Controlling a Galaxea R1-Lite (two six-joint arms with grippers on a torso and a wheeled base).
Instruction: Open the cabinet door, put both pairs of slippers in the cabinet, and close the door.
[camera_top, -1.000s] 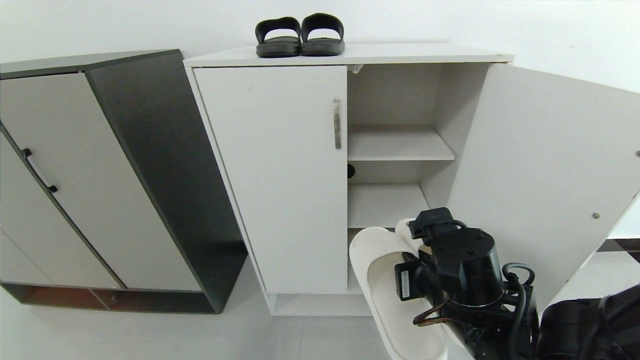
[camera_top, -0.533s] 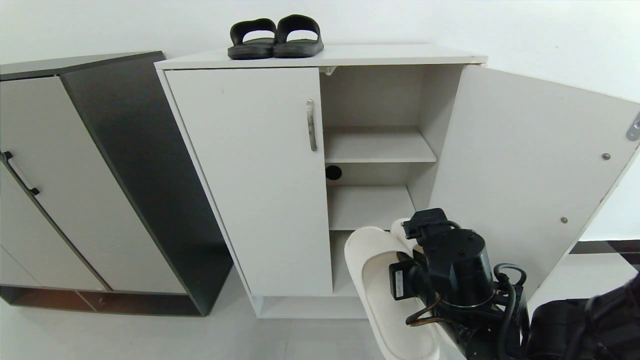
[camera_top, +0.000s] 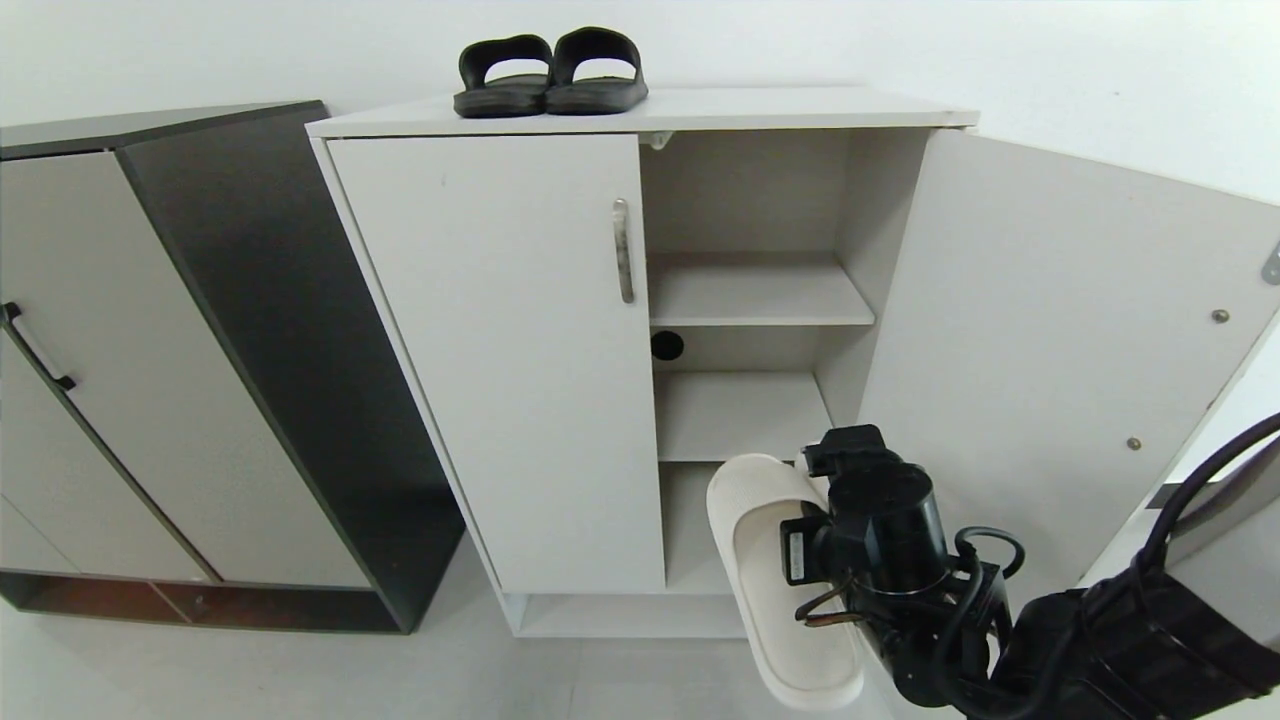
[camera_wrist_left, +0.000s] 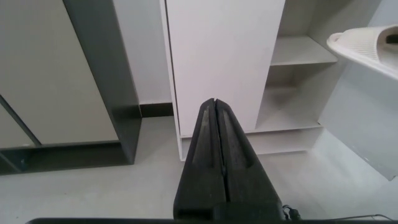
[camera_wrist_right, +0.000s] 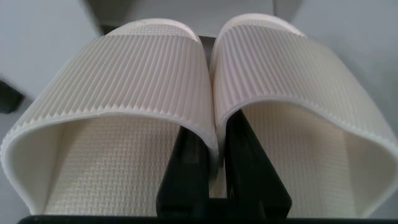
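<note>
Cream ribbed slide slippers (camera_top: 780, 580) — one pair, side by side — are hanging in front of the white two-door cabinet (camera_top: 640, 110), just outside its open right half, toes pointing toward the lower shelves. Right gripper (camera_wrist_right: 216, 167) is clamping them: its black fingers (camera_wrist_right: 186, 171) are sitting one inside each slipper, pinching the two inner strap edges together where the pair is touching. Cabinet's right door (camera_top: 1060, 340) is standing swung wide open; left door (camera_top: 490, 360), w/ its slim metal handle (camera_top: 622, 250), is sitting closed. Inside, upper shelf (camera_top: 750, 295) and middle shelf (camera_top: 735, 415) are showing past the open door. Black rubber slide slippers (camera_top: 548, 72) — the 2nd pair — are resting on the cabinet top above the closed door, touching each other. Left gripper (camera_wrist_left: 214, 106) is hanging low over the pale floor (camera_wrist_left: 124, 193), well apart from the cabinet front, fingers pressed together. Grey-and-charcoal cabinet (camera_top: 250, 330) is standing just beside the white one, on its left.
</note>
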